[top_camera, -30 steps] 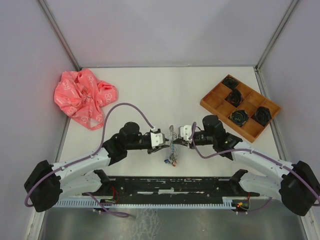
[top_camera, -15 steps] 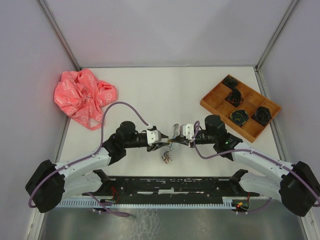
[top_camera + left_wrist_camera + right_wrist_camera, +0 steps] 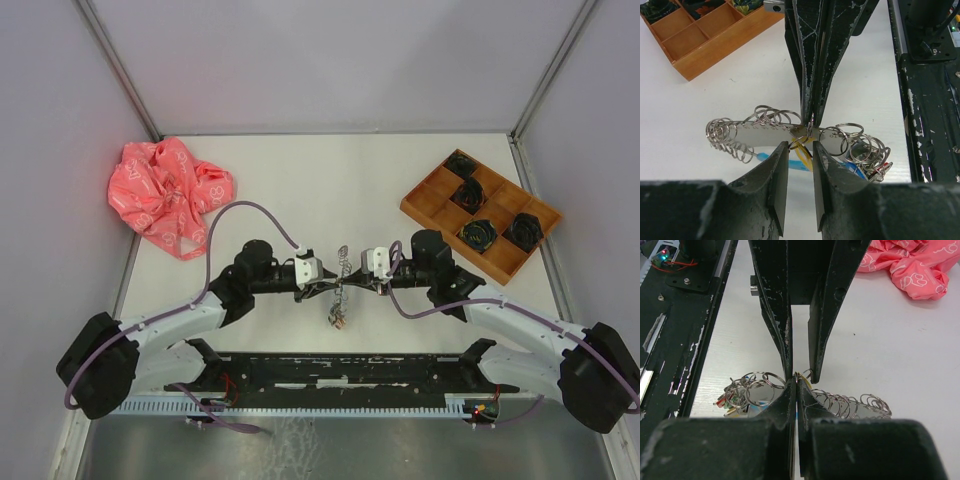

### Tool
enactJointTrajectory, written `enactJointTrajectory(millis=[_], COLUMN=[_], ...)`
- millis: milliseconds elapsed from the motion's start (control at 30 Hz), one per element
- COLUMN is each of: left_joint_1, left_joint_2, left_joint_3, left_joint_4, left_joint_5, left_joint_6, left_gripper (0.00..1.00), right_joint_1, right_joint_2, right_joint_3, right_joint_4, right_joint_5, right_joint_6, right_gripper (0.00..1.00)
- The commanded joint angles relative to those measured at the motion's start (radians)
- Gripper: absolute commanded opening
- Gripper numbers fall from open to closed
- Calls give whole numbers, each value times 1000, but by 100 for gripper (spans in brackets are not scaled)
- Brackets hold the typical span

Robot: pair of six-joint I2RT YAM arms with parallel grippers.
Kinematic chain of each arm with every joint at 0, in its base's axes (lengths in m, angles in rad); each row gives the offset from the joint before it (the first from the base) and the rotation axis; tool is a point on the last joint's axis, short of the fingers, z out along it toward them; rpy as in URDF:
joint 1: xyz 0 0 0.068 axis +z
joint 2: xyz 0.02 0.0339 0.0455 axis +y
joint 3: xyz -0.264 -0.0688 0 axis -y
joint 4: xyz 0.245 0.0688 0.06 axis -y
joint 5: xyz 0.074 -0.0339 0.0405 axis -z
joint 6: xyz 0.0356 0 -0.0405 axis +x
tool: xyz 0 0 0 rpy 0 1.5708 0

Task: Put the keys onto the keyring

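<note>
In my overhead view the two arms reach in from left and right and meet nose to nose over the near middle of the worktop (image 3: 300, 190). The keyring (image 3: 771, 133) sits between them. It is a flat metal strip strung with many split rings, running far to near. The keys (image 3: 337, 318) bunch at its near end, with blue, yellow and red bits among them. I cannot tell whether they rest on the worktop or hang just above it.

The right claw (image 3: 811, 118) is clenched on the keyring. In the left wrist view its two fingers close to a point at the strip's edge, about midway along, where one ring sits. In its own wrist view the pads are pressed together with hardly a slit between them.

The left claw (image 3: 801, 150) is released, but only narrowly. Its fingers (image 3: 774, 172) stand a little apart, facing the strip from the opposite side, with a yellow piece and a dark loop showing in the gap. I cannot tell whether either pad touches the metal. The tips of the two claws are just beside each other.

A crumpled pink plastic bag (image 3: 165, 192) lies far left on the worktop. A wooden compartment tray (image 3: 436, 196) sits far right, well apart from the claws, with black parts (image 3: 478, 234) in four of its cells.
</note>
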State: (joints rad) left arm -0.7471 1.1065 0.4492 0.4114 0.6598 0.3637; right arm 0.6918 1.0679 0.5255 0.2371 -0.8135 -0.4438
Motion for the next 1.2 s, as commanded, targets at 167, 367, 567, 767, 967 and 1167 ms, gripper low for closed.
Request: enactJointTrajectory(millis=[167,367,567,767,967,1167], left_joint_1=[7,7,6,6,6,6], left_joint_2=[29,53,84,106,20,-27], left_joint_3=[13,18,11,-6,-22,-28], left_joint_4=[61,81,127,221,179,152], left_joint_5=[45,67,91,89,2,1], left_joint_6=[-27,-45,-76,-137,-121,-120], left_gripper=[23,9,3,3,3,3], right_joint_1=[-2,-3,-3,-1,-1,0], right_joint_2=[-13,-4,18,83,19,-51], right_joint_3=[-7,-27,-86,-125,-127,-103], right_joint_4=[185,282,541,753,512,224], right_joint_5=[-52,-50,-8,29,82,137], right_joint_6=[64,114,234,321,216,109], right_gripper=[1,1,1,1,1,1])
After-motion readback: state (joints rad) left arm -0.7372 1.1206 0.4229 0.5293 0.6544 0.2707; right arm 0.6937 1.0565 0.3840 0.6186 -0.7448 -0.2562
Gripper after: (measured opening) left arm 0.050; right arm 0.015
